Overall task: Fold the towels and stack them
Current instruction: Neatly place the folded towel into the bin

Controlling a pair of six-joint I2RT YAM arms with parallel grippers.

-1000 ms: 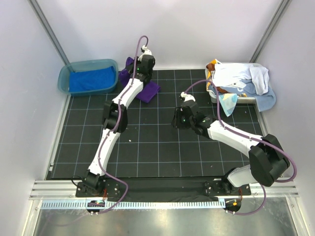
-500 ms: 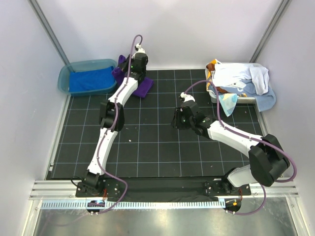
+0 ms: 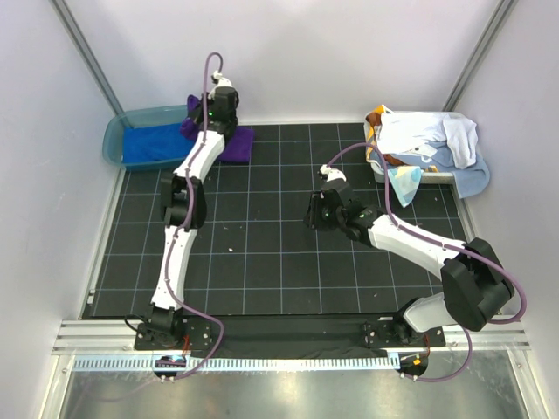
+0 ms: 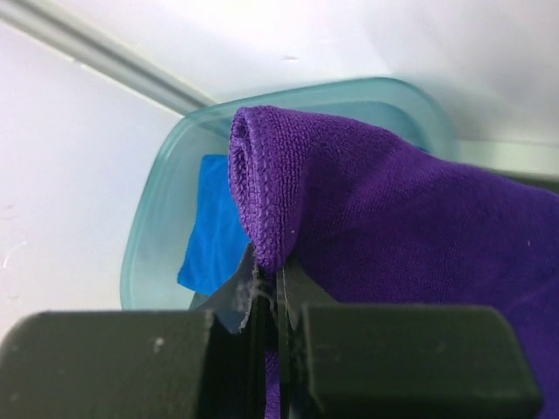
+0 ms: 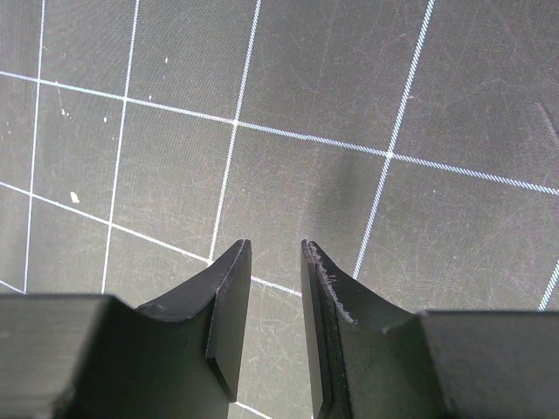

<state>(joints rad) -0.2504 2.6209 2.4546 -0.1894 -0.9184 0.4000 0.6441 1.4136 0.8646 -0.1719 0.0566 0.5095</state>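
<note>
White walls close in a black mat [image 3: 279, 253] ruled with a pale grid, and the two arms rise from their bases at the bottom of the overhead view. At the upper left of that frame sits a teal see-through tub [image 3: 108, 144] with a royal blue towel [image 3: 153, 147] lying flat inside it. The left arm stretches far up the frame to the tub's right end, where the left gripper [image 4: 266, 288] has its fingers pressed together on a folded edge of the purple towel [image 3: 234, 147]. In the left wrist view the pinched fold stands up above the fingertips as a rounded, stitched ridge, with the tub and the blue towel behind it. From above, part of the purple towel hangs at the tub's right rim and the rest lies on the mat just beside the tub. The right gripper [image 5: 272, 249] hovers over bare mat near the middle of the overhead frame, jaws a little apart with only grid lines showing between them and nothing held. At the upper right a white basket [image 3: 434, 177] carries a loose heap of towels [image 3: 419, 140], mostly white, with a light blue towel [image 3: 474, 181] spilling over its right side onto the mat.
</note>
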